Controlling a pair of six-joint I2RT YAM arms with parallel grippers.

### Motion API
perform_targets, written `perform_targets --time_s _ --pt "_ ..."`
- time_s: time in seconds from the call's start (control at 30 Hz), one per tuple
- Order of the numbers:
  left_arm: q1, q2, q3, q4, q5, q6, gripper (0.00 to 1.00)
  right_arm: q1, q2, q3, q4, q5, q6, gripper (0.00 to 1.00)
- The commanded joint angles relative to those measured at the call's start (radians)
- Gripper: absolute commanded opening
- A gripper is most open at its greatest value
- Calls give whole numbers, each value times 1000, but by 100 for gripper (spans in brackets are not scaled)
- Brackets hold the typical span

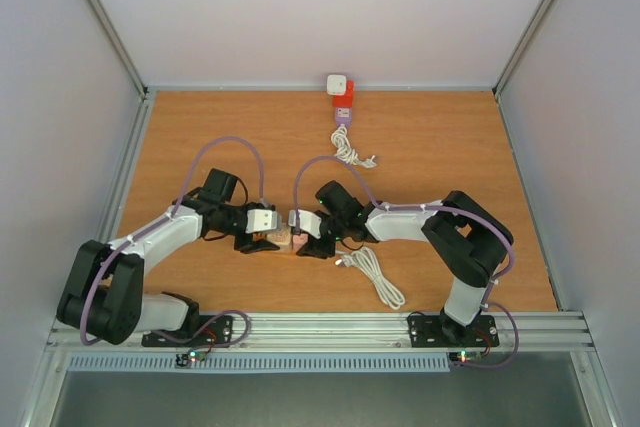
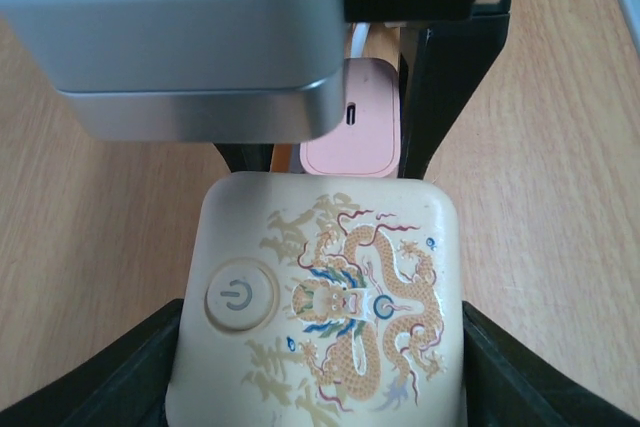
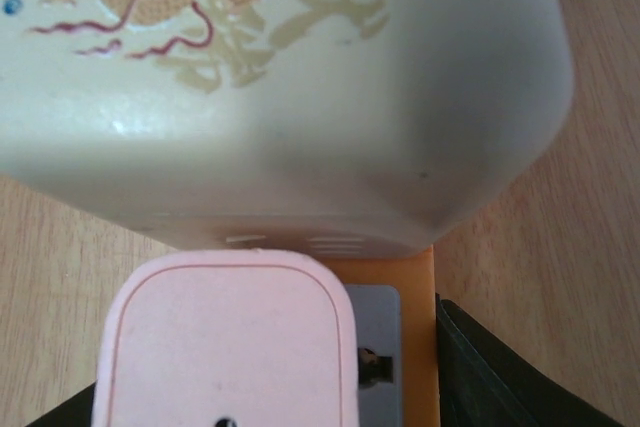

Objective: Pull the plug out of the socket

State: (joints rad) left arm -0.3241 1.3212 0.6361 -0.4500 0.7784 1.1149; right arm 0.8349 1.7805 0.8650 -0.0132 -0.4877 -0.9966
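**Plug separation: both grips in place, pull not yet made**

The work sits at the middle of the brown wooden table [image 1: 450,147], between the two arms. The left gripper [image 2: 322,319] has its black fingers against both side walls of the cream rounded-square plastic plug. How firmly they press cannot be judged. The right gripper [image 3: 265,382] is closed about the orange socket strip under the pale pink rounded plastic plug [image 3: 225,342]. Its right finger bears on the edge of the strip, not on the pink shell itself. The two plugs are close together, which does not show whether the cream one is fully seated.

Recommended handling, by judgement:
- The left gripper should draw the cream plug straight off the strip, with no twist.
- The right gripper should hold the strip steady.
- A skewed pull could jam the pins or drag the cream plug out of the left grip (its rounded corners give little purchase).
- The finger resting on the strip may slip, so grip should be confirmed before pulling.

Markings: no brand name or legible text was found. The cream plug carries a gold, red and blue dragon print and a round button [image 2: 232,294] with the power symbol. The pink plug shows one small oblong port [image 2: 352,113].
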Motion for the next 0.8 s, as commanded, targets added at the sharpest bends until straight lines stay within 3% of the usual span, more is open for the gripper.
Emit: perform_targets --time_s 0.0,0.53,0.77 --pt "-4 -4 60 -21 103 -6 50 24 21 -29 -59 30 -35 18" --pt "-4 -141 -18 98 26 -20 44 24 34 -17 -68 35 -33 13" --pt "-4 -95 23 32 49 -46 40 29 44 -12 -61 58 -28 11"
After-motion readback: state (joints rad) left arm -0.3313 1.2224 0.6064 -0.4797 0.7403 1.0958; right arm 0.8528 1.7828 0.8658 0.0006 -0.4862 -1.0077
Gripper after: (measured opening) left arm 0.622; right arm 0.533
